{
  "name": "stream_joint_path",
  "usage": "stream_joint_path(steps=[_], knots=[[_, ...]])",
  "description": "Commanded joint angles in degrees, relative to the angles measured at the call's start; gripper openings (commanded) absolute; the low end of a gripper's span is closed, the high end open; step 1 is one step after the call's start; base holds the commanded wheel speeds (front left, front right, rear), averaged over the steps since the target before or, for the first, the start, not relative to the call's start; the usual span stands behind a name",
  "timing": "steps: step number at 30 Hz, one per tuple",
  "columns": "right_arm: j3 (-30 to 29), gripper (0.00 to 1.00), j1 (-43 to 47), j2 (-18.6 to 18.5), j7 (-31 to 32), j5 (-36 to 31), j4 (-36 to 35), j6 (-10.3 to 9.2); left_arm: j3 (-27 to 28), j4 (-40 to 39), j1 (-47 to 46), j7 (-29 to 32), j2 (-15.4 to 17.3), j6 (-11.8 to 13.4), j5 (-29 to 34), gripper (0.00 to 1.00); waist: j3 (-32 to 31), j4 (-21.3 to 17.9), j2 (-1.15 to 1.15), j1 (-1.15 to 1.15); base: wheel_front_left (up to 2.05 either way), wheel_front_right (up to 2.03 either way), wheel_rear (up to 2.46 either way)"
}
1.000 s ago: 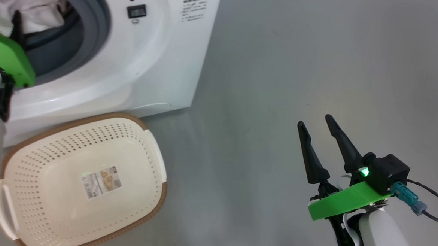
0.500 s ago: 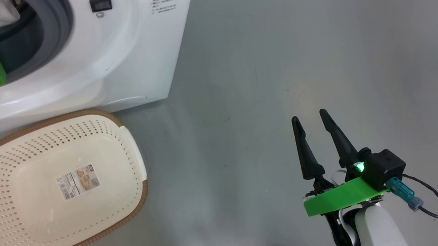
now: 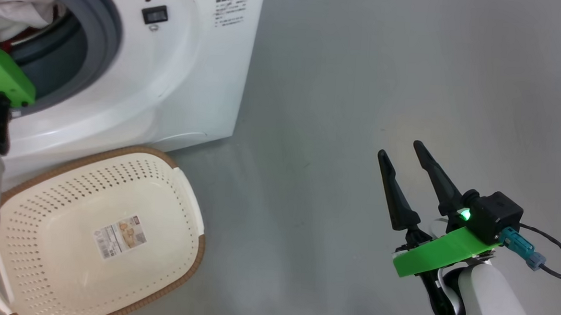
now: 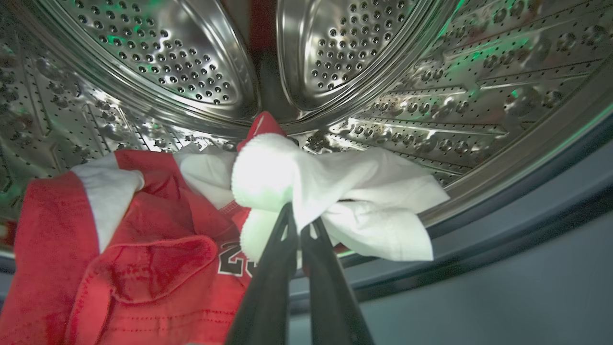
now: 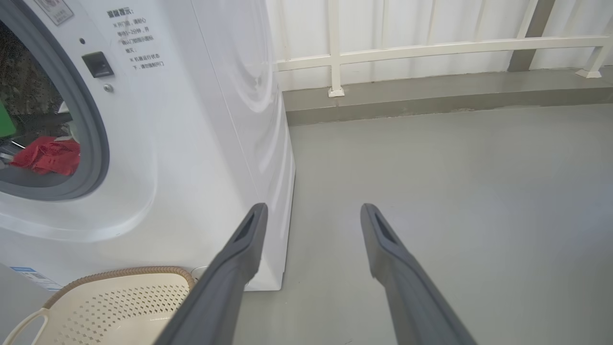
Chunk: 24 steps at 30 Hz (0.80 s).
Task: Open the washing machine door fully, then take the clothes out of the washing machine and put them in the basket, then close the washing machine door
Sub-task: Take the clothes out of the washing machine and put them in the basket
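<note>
The white washing machine (image 3: 169, 75) stands at the upper left with its grey rubber ring (image 3: 107, 28) open to me; its door is out of view. My left gripper (image 4: 299, 218) reaches into the steel drum (image 4: 335, 48) and is shut on the white garment (image 4: 364, 191), which still lies beside the red jersey (image 4: 143, 268) numbered 23. The cream basket (image 3: 94, 234) sits on the floor right below the drum opening. Out over bare floor to the right, my right gripper (image 3: 400, 149) stands open and holds nothing.
Grey floor (image 3: 362, 61) stretches to the right of the machine. In the right wrist view a white railing (image 5: 431, 48) and a low kerb (image 5: 431, 96) run along the back wall. The left arm's green mount (image 3: 1, 73) sits at the drum's rim.
The head camera swung right and then back, shifting the whole picture. The right gripper stays open in about the same place. The left arm remains at the drum opening.
</note>
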Motion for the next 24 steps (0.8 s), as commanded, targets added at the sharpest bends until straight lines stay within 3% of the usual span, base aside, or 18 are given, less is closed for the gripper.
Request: stream_joint_path(steps=[1, 12, 24], knots=[[0.6, 1.00, 0.8, -0.6, -0.7, 0.5, -1.2, 0.09, 1.1, -0.9, 0.8, -1.7, 1.8, -0.8, -0.9, 0.00, -1.4, 1.3, 0.00, 0.00, 0.00, 0.00, 0.00], [-0.2, 1.00, 2.7, -2.6, -0.7, 0.0, -1.2, 0.09, 2.8, -5.2, 7.2, -5.2, 0.2, -1.9, -3.3, 0.00, -5.9, 5.0, 0.00, 0.00, 0.00, 0.00, 0.00], [-1.9, 1.00, 5.1, -3.5, -0.7, -0.2, -1.7, 0.09, 10.2, -27.7, 21.5, -5.2, -1.6, -2.2, -1.9, 0.00, -9.2, 9.0, 0.00, 0.00, 0.00, 0.00, 0.00]])
